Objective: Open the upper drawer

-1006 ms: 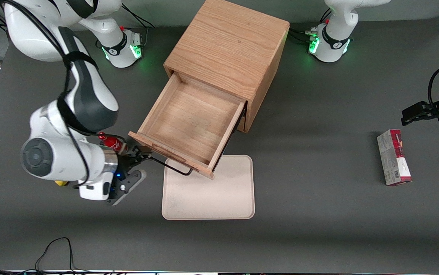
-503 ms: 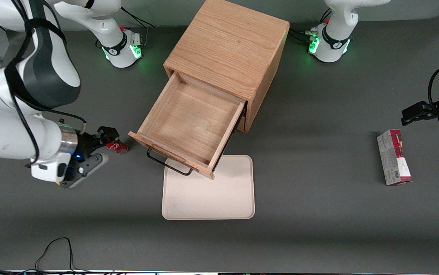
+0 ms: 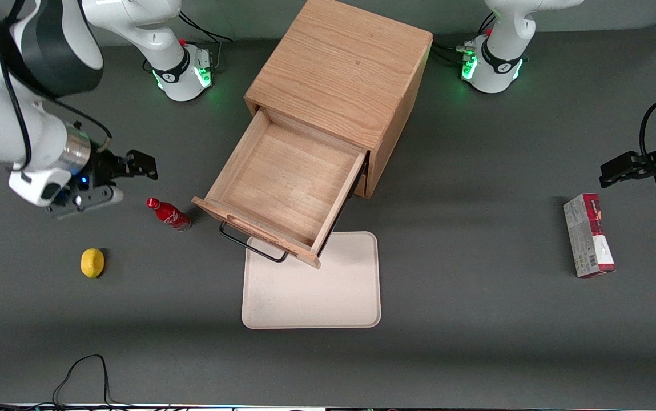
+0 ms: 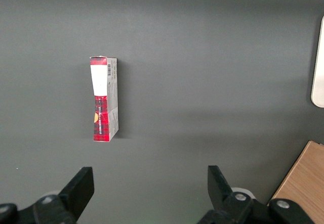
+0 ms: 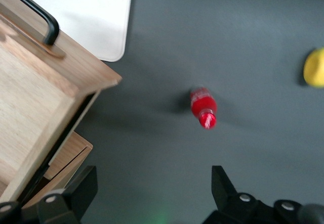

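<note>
The oak cabinet [image 3: 342, 74] stands at the middle of the table. Its upper drawer [image 3: 285, 182] is pulled well out toward the front camera and is empty inside. Its thin black bar handle [image 3: 250, 244] hangs over a tray. The drawer's corner [image 5: 45, 87] and handle [image 5: 35, 12] also show in the right wrist view, with the lower drawer front [image 5: 68, 155] under it. My right gripper [image 3: 133, 162] is open and empty. It hangs above the table toward the working arm's end, well apart from the handle.
A small red bottle [image 3: 169, 214] [image 5: 203, 106] stands beside the drawer, just nearer the front camera than my gripper. A yellow lemon [image 3: 92, 263] [image 5: 315, 68] lies nearer the camera still. A beige tray [image 3: 312, 291] lies in front of the drawer. A red box [image 3: 588, 235] [image 4: 104, 97] lies toward the parked arm's end.
My gripper has let go of the drawer handle and moved away from it, up and toward the working arm's end. The lemon and bottle are now uncovered. The drawer has not moved.
</note>
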